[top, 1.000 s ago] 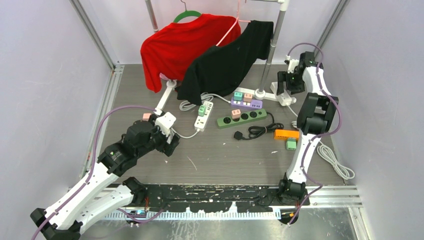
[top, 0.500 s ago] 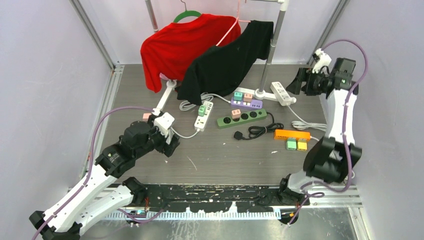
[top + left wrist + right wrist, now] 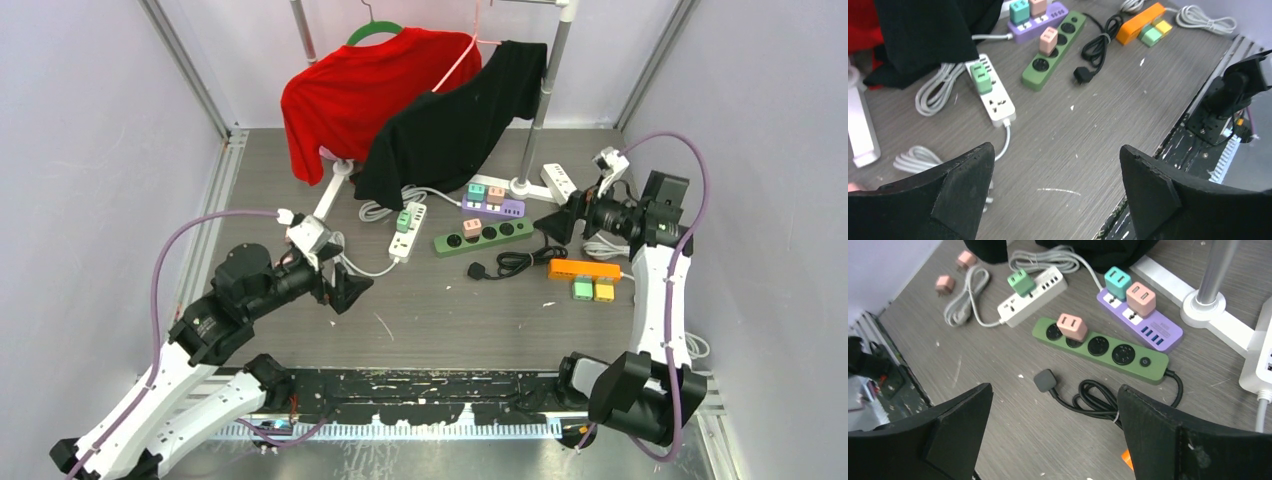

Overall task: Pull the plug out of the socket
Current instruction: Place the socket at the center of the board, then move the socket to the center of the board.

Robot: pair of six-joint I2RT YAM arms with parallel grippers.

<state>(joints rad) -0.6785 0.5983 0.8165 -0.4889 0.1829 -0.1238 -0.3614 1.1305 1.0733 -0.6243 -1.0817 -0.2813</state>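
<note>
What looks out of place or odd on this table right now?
Nothing damaged or spilled. Two pink plugs lie loose by the coiled white cable, in no strip; a green plug and a yellow plug are plugged into the near side of the orange strip. White flecks mark the tabletop.

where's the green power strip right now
In the top external view the green power strip lies slightly right of centre, on the near side of the purple strip, with a pink plug standing in it near its left end.
</note>
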